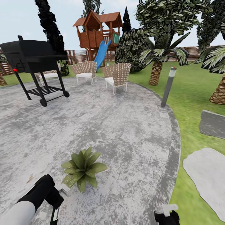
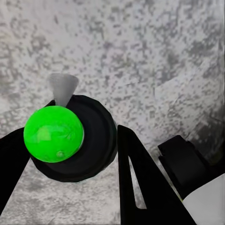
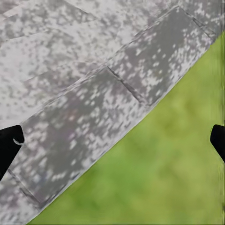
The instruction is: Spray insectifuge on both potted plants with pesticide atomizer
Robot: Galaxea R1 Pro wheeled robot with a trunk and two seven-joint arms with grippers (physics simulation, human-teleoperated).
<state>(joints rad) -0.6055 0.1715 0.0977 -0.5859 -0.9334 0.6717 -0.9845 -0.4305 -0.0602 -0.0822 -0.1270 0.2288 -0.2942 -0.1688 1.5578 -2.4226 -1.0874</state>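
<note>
One potted plant [image 1: 82, 168], a low rosette of broad green leaves, sits on the grey mottled paving [image 1: 125, 131] just ahead of me. My left gripper [image 1: 57, 206] is close to its near left side, shut on the pesticide atomizer [image 1: 56, 215], whose white label shows below the black fingers. In the left wrist view the atomizer's round black head [image 2: 93, 140] carries a bright green ball and sits between the fingers [image 2: 136, 183], with a pale grey cone at its front. My right gripper [image 3: 112, 140] hangs open over the paving's edge and lawn. The second potted plant is out of view.
A black grill [image 1: 34, 59] stands at the far left. Three woven chairs [image 1: 117, 75] sit on the far part of the paving, near a wooden playhouse with a blue slide [image 1: 100, 53]. A grey bollard lamp [image 1: 168, 86] and palms [image 1: 156, 62] edge the lawn. Stepping stones [image 1: 207, 175] lie right.
</note>
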